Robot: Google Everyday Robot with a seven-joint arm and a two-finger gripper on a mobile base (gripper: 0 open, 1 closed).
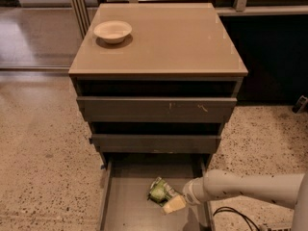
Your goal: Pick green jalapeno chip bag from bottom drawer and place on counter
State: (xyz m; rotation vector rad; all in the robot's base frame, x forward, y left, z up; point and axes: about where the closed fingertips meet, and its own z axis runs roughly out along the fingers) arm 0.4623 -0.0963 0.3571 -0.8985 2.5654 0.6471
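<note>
The green jalapeno chip bag (158, 191) lies crumpled on the grey floor of the pulled-out bottom drawer (126, 211), right of its middle. My gripper (173, 204) reaches in from the right on a white arm and sits low in the drawer, right against the bag's right side. The tan counter (178, 37) is the top of the cabinet above.
A white bowl (112, 31) stands at the counter's back left. The two upper drawers (156, 109) are closed or barely ajar above the open one. A black cable (231, 215) lies on the speckled floor to the right. Dark panels stand behind the cabinet.
</note>
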